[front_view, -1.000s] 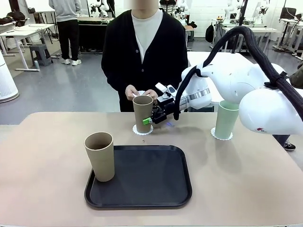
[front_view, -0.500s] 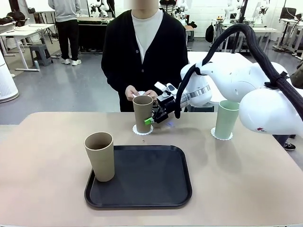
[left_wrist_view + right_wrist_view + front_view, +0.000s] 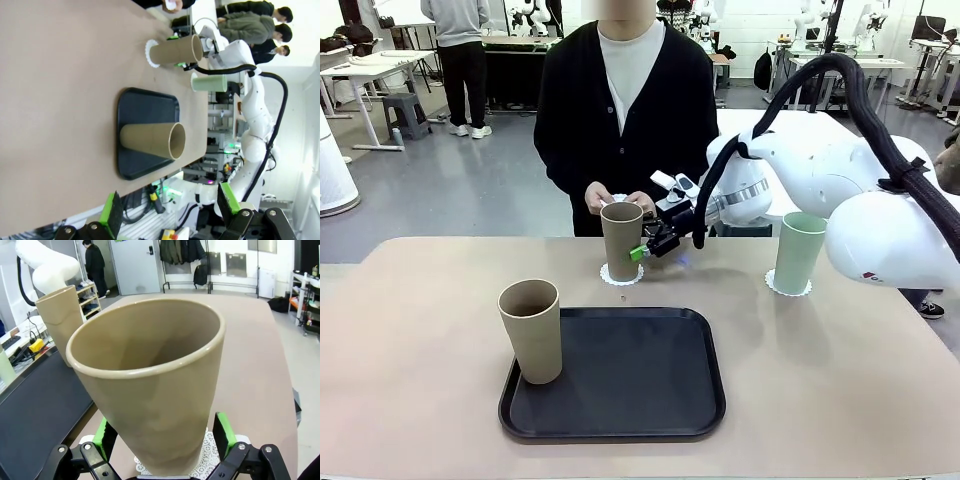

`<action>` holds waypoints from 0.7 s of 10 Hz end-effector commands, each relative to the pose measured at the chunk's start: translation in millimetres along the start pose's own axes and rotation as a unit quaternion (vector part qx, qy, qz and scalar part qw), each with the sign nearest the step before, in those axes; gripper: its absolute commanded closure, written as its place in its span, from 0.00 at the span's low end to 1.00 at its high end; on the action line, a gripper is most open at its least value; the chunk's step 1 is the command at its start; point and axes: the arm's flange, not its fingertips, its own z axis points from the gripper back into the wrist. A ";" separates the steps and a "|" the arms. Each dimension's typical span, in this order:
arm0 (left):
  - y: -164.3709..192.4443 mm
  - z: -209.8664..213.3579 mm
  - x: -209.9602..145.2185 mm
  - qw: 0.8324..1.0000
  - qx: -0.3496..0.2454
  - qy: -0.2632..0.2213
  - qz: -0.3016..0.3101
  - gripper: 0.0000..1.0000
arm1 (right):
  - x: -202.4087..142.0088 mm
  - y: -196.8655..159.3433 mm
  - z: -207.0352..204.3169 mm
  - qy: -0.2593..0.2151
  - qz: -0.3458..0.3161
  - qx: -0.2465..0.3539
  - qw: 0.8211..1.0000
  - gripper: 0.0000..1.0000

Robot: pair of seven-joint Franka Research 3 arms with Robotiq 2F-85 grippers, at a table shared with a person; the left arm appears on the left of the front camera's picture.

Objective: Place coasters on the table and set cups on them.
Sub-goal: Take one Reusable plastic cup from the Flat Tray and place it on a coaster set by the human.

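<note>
Pads [image 3: 224,432] of the right gripper [image 3: 164,436] stand apart, flanking the lower wall of the tan cup [image 3: 150,390]. The cup stands upright between them on a white coaster [image 3: 210,461]. The left gripper [image 3: 170,210] is also spread, with nothing between its fingers.
</note>
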 end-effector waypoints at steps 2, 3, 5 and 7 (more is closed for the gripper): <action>0.0 0.6 -0.5 1.000 -0.007 -0.002 -0.003 0.00 | 8.3 -5.1 11.4 0.028 -0.014 0.000 1.000 0.00; 0.0 0.6 -0.5 1.000 -0.007 -0.002 -0.003 0.00 | 10.6 -2.9 16.5 0.035 -0.015 -0.003 0.999 0.00; 0.0 0.6 -0.5 1.000 -0.007 -0.002 -0.003 0.00 | 15.9 1.7 25.9 0.050 -0.017 -0.013 0.999 0.00; 0.0 0.6 -0.5 1.000 -0.007 -0.002 -0.003 0.00 | 24.8 10.8 40.1 0.090 -0.027 -0.034 0.995 0.00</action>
